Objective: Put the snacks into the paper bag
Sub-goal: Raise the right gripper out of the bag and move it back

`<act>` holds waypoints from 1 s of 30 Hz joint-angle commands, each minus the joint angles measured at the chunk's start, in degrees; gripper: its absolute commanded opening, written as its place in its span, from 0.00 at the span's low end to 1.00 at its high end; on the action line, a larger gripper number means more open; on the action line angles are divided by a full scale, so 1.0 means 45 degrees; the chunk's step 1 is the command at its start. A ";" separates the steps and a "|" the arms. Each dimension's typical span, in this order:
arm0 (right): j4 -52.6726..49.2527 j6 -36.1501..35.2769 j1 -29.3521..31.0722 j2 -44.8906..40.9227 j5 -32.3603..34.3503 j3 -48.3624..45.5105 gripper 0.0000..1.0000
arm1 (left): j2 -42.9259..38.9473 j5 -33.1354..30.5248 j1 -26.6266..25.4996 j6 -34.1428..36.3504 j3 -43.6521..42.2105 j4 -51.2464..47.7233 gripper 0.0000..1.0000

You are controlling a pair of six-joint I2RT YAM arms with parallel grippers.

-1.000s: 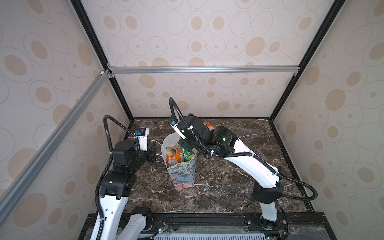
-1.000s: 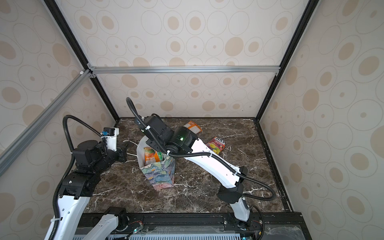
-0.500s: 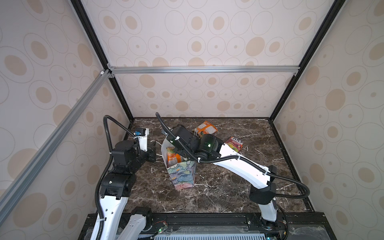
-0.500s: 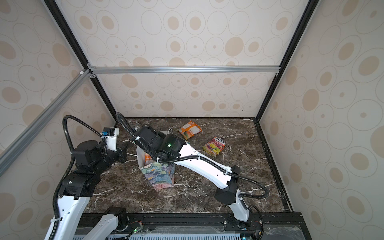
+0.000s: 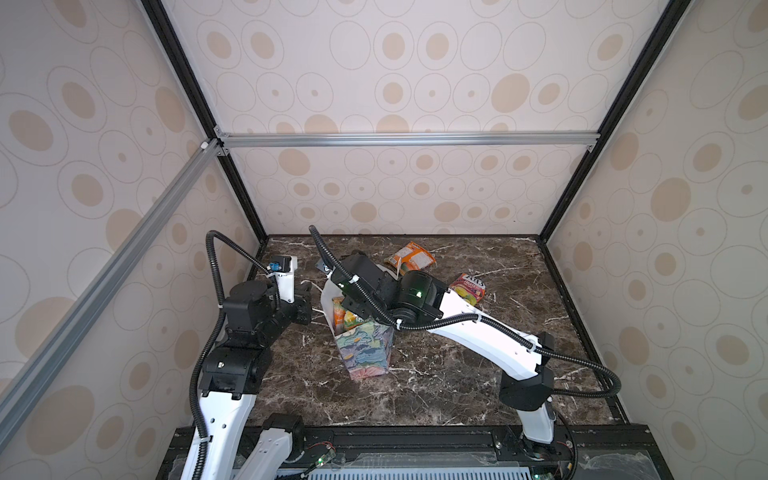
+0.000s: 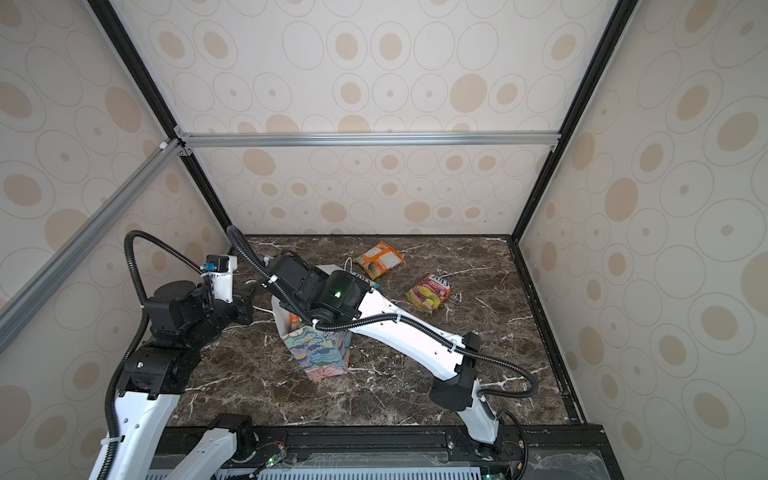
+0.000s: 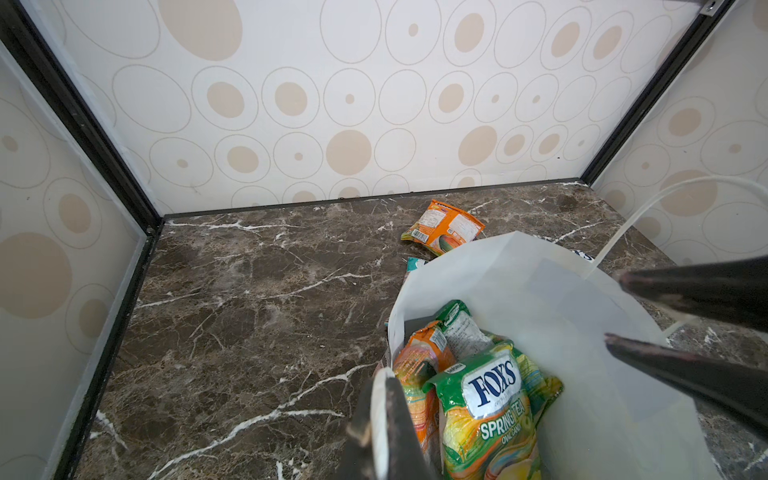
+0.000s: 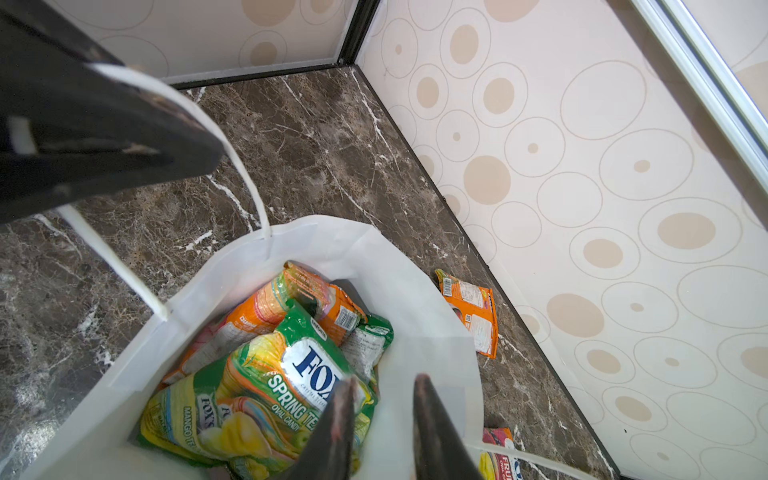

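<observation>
Risk: my right end effector (image 8: 384, 378), parted just above the green packet (image 8: 266, 374), could snag the bag (image 8: 428, 299) on withdrawal and topple it; my left end effector (image 7: 381, 386) clamps only the handle (image 8: 245, 174).

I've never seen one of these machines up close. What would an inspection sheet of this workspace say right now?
Surface: dark marble tabletop with white veins.
Job's things: paper bag upright, mid-table; green packet and orange ones inside; orange packet and red-yellow packet lying outside on the table beyond it.
Clutter: nothing seen.
Tools: left tool shut on the bag's cord handle; right tool open over the bag's mouth, empty.
Cables: black hoses loop off both arms; the right arm's crosses the bag's top in a top view.
Surroundings: spotted wallpaper walls, metal frame bar.
</observation>
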 commanded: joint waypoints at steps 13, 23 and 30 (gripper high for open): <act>0.2186 0.0605 0.0088 -0.3186 -0.1344 -0.2990 0.31 | -0.0016 -0.0363 -0.0019 0.0420 0.0252 0.0194 0.03; 0.3921 0.1810 0.0040 -0.7054 -0.0268 -0.7882 0.33 | -0.0435 -0.0743 -0.0019 0.0570 0.0046 0.0281 0.02; 0.4180 0.4162 -0.1648 -1.0589 -0.0936 -1.2077 0.34 | -0.0441 -0.1260 -0.0019 0.0611 0.0062 0.0280 0.00</act>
